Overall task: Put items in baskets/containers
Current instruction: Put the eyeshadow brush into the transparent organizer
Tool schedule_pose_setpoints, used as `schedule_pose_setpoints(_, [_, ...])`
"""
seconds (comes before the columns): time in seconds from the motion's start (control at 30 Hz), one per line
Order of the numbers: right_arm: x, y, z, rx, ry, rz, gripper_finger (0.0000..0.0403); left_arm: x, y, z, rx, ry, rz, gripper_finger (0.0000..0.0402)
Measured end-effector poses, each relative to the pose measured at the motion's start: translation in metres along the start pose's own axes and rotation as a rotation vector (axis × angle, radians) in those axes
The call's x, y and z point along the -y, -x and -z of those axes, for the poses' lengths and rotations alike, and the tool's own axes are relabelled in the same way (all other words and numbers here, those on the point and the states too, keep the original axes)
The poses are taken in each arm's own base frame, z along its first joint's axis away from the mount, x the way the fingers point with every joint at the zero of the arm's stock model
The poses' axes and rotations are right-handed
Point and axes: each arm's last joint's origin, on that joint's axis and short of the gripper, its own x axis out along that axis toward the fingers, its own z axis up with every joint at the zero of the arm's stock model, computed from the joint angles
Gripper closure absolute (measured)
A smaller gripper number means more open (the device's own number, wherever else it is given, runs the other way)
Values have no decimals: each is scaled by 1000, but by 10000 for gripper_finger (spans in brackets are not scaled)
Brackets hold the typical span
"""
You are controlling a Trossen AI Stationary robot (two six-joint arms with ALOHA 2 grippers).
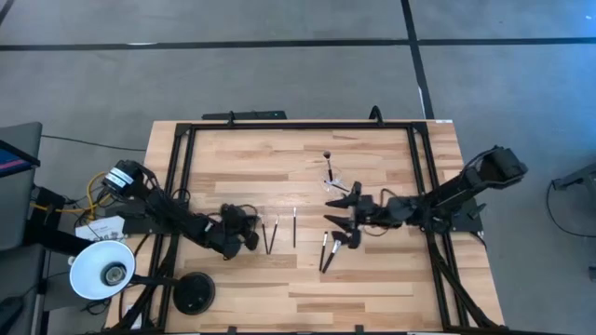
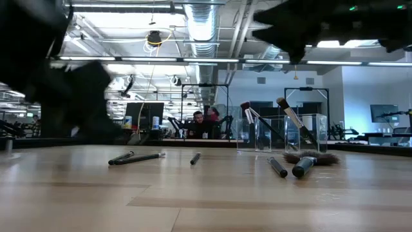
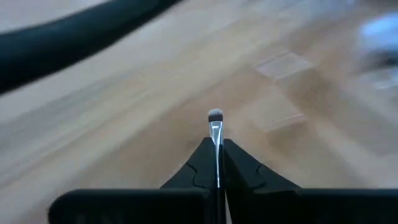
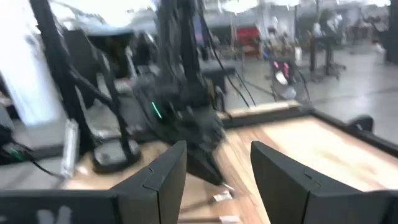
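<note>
From above, the left gripper sits mid-table beside loose brushes; the right gripper hovers near the clear cup. Low down, the cup already holds two brushes. Left wrist: fingers pinched shut on a brush — so it's mid-carry; next it needs lifting over to the cup. Right wrist: jaws wide, empty.

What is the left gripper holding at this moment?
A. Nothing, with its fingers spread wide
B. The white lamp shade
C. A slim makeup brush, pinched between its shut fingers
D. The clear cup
C: in the left wrist view the left gripper is shut on a makeup brush, whose silver ferrule and small bristle tip stick out past the fingers.
</note>
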Motion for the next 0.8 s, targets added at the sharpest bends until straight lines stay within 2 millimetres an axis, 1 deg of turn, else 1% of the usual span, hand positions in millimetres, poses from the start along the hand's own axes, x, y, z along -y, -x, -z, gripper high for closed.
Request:
schedule_pose_setpoints(0.07, [-5,-17,4,-26,12,10,233,16,1,-18,60,-19,85,390])
schedule_pose_setpoints(0.2, [-12,-49,14,-57,25,31,233,41,6,-45,168,-159,162,390])
schedule_pose_setpoints(0.27, [-16,-61,16,-57,24,35,233,49,8,-54,204,-227,165,390])
schedule_pose_setpoints(0.33, [-19,-75,14,-39,-17,53,233,52,8,-56,219,-372,142,390])
schedule_pose_setpoints(0.4, [-19,-83,14,-28,-100,106,233,59,9,-60,250,-483,140,390])
schedule_pose_setpoints(0.53, [-10,-94,13,-8,-247,157,233,65,12,-60,285,-676,63,390])
schedule_pose_setpoints(0.6, [-4,-95,16,-37,-299,184,233,68,15,-62,310,-714,17,390])
schedule_pose_setpoints(0.67, [3,-96,23,-92,-330,210,233,70,18,-62,322,-731,9,390])
schedule_pose_setpoints(0.8, [12,-100,23,-117,-477,150,233,70,19,-62,326,-743,-8,390])
